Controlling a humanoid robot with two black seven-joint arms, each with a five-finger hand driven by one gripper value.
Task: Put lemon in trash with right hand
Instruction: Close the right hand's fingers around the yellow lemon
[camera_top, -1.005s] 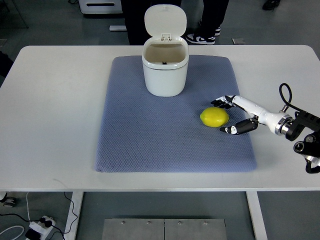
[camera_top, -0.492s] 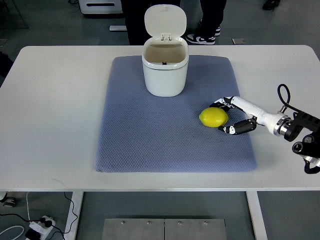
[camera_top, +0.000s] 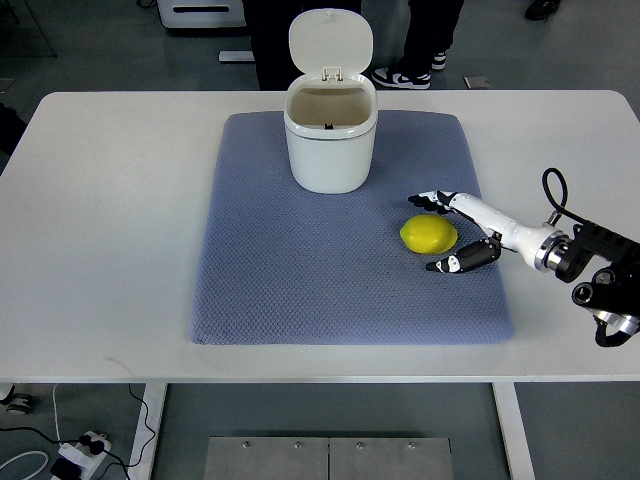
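— Where's the lemon (camera_top: 429, 235) sitting?

— Right of centre in the frame, on the blue-grey mat (camera_top: 300, 280), lying on its side. Its long axis runs roughly left to right, tips toward the picture's side edges.

— Any label on it, or anywhere else?

— None that I can read, not on the fruit, the bin or the mat.

— And the right hand (camera_top: 465, 230)?

— It reaches in from the right edge, fingers spread around the lemon's right end: the upper fingertips (camera_top: 422, 201) sit just above it, the dark thumb just below. It brackets the fruit without clasping it; whether anything touches, I can't tell.

— The trash?

— A white trash can (camera_top: 331, 135) stands upright on the mat, up and left of the lemon, lid tipped open at the back. All on a white table (camera_top: 100, 220); a person's shoes (camera_top: 405, 73) show beyond the far edge.
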